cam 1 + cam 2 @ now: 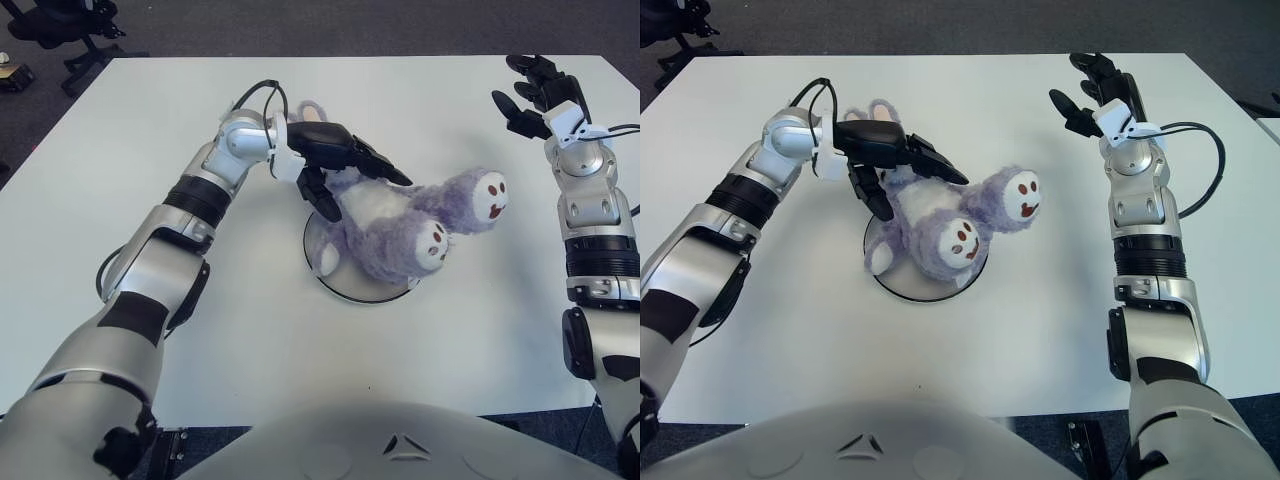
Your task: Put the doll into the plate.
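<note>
A fluffy purple doll (400, 235) with a white belly lies across the round white plate (350, 290) near the table's middle. Its two feet with brown marks stick out to the right past the rim, and its long ears (315, 110) point toward the far edge. My left hand (340, 165) hovers over the doll's head end with fingers spread; the thumb hangs down at the doll's left side and the long fingers lie over its top. My right hand (1095, 90) is raised over the far right of the table, fingers spread, holding nothing.
The white table (150, 120) stretches wide on all sides of the plate. A black cable (262, 95) loops off my left wrist. Beyond the far left corner stands a black office chair (60, 25) on dark floor.
</note>
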`<state>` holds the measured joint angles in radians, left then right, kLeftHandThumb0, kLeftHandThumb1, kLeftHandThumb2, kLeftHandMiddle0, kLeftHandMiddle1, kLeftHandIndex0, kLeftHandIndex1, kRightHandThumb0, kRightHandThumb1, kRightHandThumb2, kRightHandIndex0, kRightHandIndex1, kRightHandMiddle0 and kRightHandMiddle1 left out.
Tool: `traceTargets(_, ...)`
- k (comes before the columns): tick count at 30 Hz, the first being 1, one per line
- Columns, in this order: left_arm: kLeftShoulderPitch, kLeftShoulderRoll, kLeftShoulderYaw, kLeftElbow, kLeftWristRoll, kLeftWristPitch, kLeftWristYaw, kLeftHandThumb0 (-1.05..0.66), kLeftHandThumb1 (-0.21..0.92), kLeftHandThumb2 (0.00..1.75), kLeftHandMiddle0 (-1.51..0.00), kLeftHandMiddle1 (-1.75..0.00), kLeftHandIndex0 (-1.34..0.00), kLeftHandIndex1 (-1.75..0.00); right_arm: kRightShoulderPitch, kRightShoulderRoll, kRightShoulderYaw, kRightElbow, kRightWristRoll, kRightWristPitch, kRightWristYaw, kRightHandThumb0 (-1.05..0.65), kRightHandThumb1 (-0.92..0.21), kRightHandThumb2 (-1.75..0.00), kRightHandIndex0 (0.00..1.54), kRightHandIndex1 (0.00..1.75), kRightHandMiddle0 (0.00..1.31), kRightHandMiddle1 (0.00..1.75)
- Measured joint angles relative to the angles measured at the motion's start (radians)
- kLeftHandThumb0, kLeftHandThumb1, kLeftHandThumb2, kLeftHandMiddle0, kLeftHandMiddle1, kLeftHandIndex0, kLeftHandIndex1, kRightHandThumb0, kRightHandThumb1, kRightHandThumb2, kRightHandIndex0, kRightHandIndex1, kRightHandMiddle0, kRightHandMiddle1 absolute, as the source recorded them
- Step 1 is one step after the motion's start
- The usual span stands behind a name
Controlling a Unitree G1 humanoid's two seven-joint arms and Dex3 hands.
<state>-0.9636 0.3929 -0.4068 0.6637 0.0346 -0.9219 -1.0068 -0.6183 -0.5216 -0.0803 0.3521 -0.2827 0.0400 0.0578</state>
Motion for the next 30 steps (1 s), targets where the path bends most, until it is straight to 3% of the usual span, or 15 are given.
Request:
traceTargets(7,-0.01,0.032,0.046,-0.065,-0.098,0.176,-0.105,-1.03,0.92,0.49,-0.42,0.0,-0.27,0.0,0.0,0.0,0.0,0.001,0.001,0.0,0.007,-0.66,-0.92,-0.55,0.46,0.0,0.32,0.26)
traceTargets(12,-0.022,0.064,0.114,-0.102,-0.15,0.204,-0.11,-1.04,0.92,0.48,-0.41,0.0,-0.27,0.0,0.0,0.0,-0.001,0.005,0.001,0.001,0.007,-0.66,-0.92,-0.55,0.46,0.0,0.31,0.26)
traceTargets(20,-0.025,0.066,0.18,-0.099,-0.22,0.248,-0.142,-1.04,0.92,0.38,-0.36,0.0,-0.29,-0.01,0.0,0.0,0.001,0.008,0.001,0.001,0.007,-0.66,-0.92,-0.55,0.46,0.0,0.32,0.27)
traceTargets(30,-0.032,0.093,0.234,-0.091,-0.217,0.242,-0.14,-1.03,0.92,0.33,-0.34,0.0,-0.32,-0.02,0.0,0.0,0.002,0.024,0.0,-0.002,0.006,-0.67,-0.92,-0.56,0.48,0.01,0.31,0.29)
